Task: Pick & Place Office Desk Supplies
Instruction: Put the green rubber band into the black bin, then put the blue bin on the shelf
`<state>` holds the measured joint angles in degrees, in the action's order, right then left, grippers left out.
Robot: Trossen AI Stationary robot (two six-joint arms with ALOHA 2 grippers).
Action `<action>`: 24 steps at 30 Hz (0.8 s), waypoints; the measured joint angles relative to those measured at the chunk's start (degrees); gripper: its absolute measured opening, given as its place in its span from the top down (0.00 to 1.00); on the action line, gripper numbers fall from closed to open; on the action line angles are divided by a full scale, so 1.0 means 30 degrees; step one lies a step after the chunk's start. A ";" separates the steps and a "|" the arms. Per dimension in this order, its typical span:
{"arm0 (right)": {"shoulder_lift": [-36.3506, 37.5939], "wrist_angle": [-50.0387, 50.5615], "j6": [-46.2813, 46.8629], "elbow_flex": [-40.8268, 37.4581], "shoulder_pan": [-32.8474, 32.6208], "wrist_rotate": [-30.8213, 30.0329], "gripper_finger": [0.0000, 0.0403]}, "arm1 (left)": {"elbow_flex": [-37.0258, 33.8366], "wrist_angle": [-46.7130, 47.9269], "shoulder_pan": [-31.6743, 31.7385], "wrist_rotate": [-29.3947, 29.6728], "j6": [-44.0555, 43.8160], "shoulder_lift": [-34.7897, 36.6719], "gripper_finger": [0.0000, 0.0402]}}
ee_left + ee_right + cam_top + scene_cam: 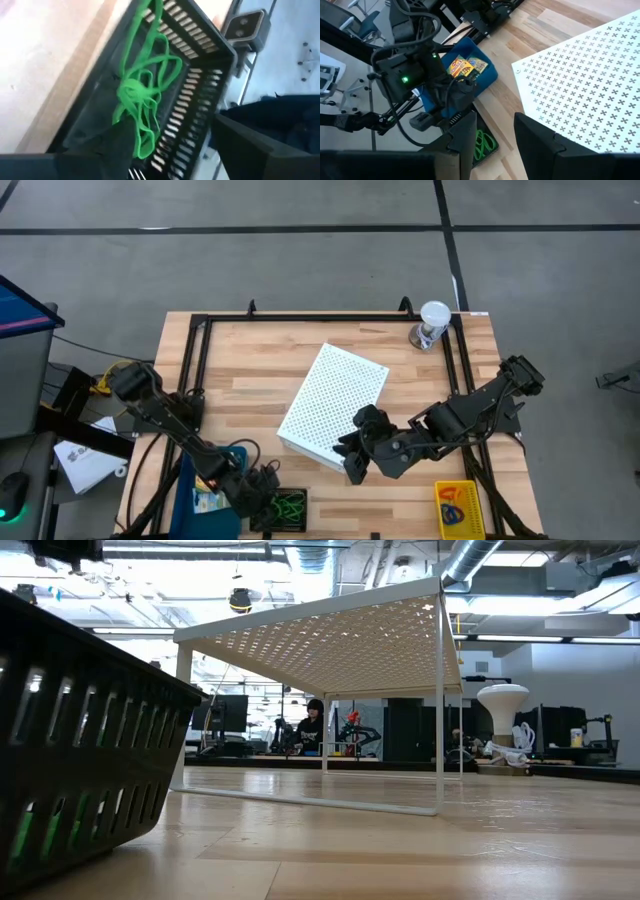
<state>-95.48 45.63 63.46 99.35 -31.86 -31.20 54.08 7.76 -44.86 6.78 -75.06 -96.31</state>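
Left gripper (pixel 268 492) hangs open and empty right over the black basket (pixel 262 523), green rubber bands (pixel 290 506) lying loose just beneath it.

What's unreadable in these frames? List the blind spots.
- Left pincer, high view: its own wrist covers the fingertips; whether they touch the green rubber bands is unclear.
- Black basket, low view: cut off by the frame's edge; contents hidden behind slats.
- Yellow crayon box, high view: partly covered by the left arm, print too small.
- Blue bin, right wrist view: left arm covers most of it.
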 joint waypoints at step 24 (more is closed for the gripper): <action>0.0000 0.0234 -0.0073 -0.0003 -0.0115 -0.0341 0.68 | -0.0862 0.0303 0.0525 0.5601 0.4174 0.6725 0.33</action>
<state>-95.48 46.33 63.24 99.34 -32.20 -32.22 51.50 8.67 -43.29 23.58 -62.54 -76.13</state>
